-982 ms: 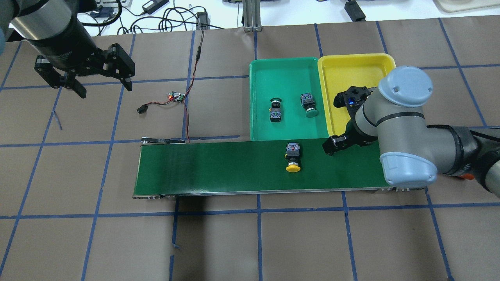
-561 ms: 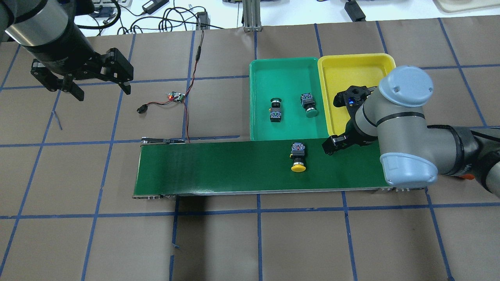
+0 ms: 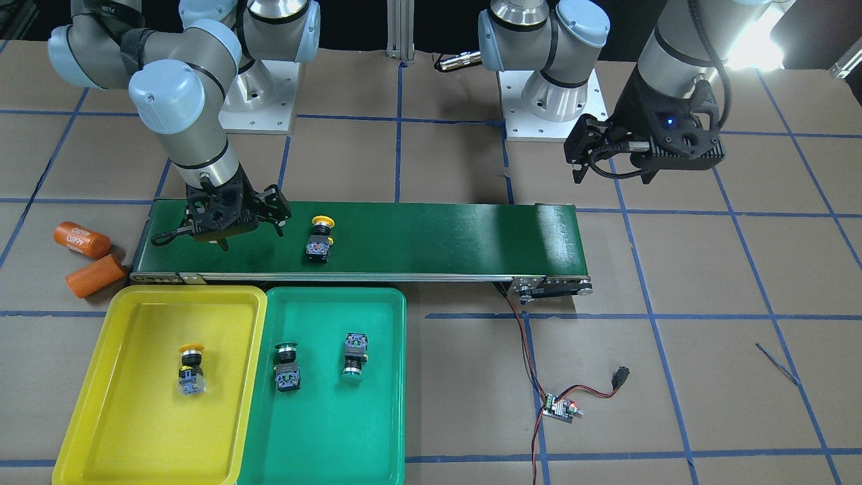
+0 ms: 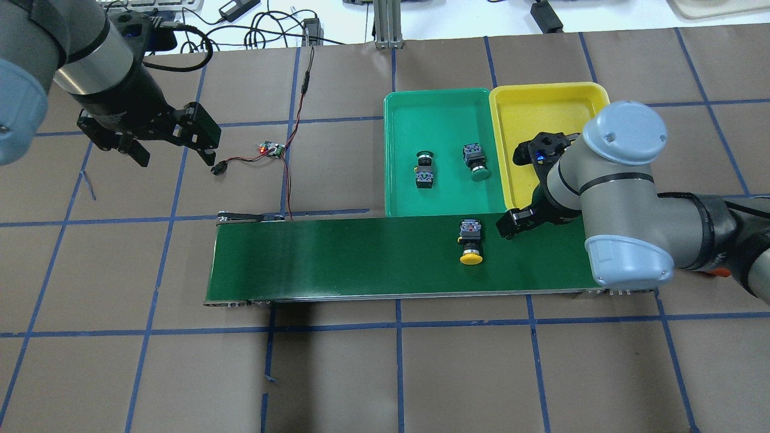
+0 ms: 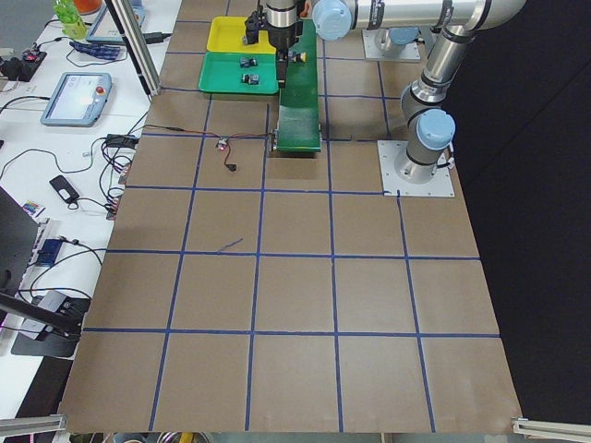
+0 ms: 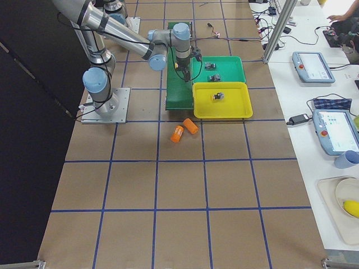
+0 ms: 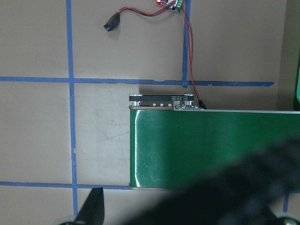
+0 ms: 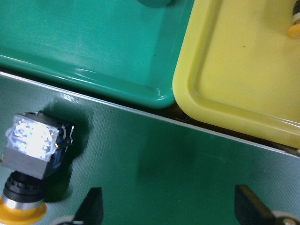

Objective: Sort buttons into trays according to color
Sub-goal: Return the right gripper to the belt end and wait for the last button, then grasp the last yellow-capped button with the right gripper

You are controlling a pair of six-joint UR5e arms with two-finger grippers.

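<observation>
A yellow button (image 4: 470, 242) lies on its side on the dark-green conveyor belt (image 4: 337, 258), close to the left of my right gripper (image 3: 250, 236). That gripper is open and empty, low over the belt; its wrist view shows the yellow button (image 8: 28, 159) at lower left. The green tray (image 4: 442, 111) holds two green buttons (image 4: 425, 169) (image 4: 475, 162). The yellow tray (image 3: 135, 417) holds one yellow button (image 3: 190, 367), hidden under my right arm in the overhead view. My left gripper (image 4: 177, 157) is open and empty, above the table beyond the belt's left end.
Two orange cylinders (image 3: 82, 239) (image 3: 96, 275) lie beside the belt's end near the yellow tray. A small circuit board (image 4: 271, 149) with red and black wires lies left of the green tray, near my left gripper. Both trays abut the belt's far edge.
The yellow button on the belt has travelled to the right, toward my right gripper. My left gripper has moved down a little. My right arm has not moved.
</observation>
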